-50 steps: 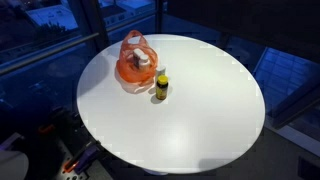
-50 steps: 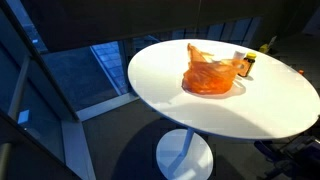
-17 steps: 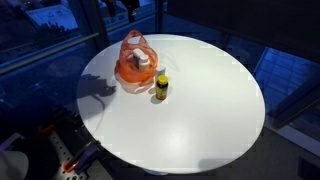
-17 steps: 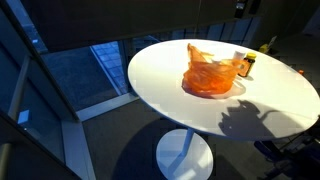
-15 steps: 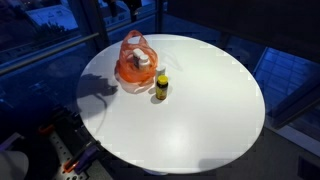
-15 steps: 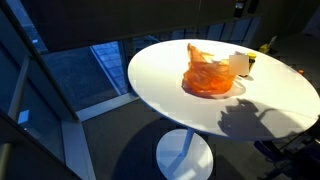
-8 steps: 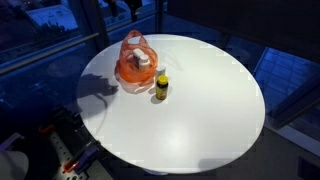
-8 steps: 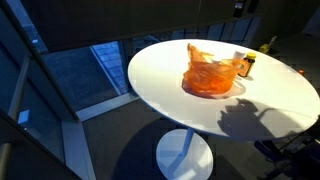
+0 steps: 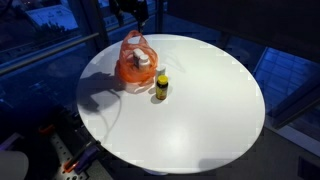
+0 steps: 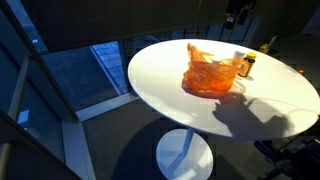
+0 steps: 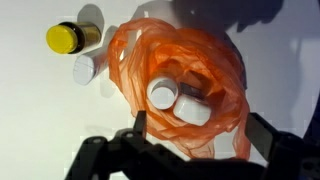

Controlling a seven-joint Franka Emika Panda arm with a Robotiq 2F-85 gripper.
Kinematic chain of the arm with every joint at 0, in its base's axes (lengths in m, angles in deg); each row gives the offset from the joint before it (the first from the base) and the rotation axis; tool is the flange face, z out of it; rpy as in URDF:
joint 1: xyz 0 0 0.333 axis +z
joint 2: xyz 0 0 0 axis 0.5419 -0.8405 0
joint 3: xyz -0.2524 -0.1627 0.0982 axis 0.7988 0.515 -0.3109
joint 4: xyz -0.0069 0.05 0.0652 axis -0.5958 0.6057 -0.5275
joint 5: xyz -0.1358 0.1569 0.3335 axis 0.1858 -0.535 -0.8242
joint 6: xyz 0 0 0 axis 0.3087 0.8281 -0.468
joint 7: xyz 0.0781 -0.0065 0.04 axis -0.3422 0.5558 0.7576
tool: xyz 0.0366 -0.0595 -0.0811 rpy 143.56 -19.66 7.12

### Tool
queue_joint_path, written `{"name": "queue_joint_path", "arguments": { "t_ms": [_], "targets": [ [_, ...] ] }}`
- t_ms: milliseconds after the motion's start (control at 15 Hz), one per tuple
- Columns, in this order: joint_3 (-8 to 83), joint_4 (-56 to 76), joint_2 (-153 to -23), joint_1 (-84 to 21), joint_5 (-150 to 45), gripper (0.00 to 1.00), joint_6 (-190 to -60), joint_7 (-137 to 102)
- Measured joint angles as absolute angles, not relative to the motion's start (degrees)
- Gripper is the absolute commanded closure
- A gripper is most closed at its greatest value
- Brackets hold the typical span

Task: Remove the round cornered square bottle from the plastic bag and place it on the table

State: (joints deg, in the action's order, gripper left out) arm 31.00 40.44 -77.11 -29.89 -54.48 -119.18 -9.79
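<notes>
**Nothing done yet**

The jaws hang open and empty above the orange plastic bag (image 11: 215, 60). The white-capped bottle (image 11: 188, 108) lies inside it, on the tabletop (image 9: 200, 110). Grasping, lifting out and setting down all remain.

In an exterior view the camera sits high and looks steeply down on the whole round counter (image 9: 190, 110), with the orange bag (image 9: 135, 65) near its far edge. In an exterior view the camera stands lower, off the counter's (image 10: 170, 70) edge, and takes in the pedestal (image 10: 185, 155) too. Both share the bag and counter top. The wrist view looks straight down, close on the bag, with the tool (image 11: 197, 128) along its bottom edge.
</notes>
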Motion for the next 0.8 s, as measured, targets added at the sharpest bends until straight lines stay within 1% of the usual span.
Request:
{"name": "queue_joint_path", "arguments": {
  "t_ms": [333,800],
  "targets": [
    [30.99,40.56,-81.5,-30.28,-58.73,0.0,-124.86,-2.09],
    [30.35,40.41,-86.59,-30.61,-58.93,0.0,-129.28,3.91]
  ]
}}
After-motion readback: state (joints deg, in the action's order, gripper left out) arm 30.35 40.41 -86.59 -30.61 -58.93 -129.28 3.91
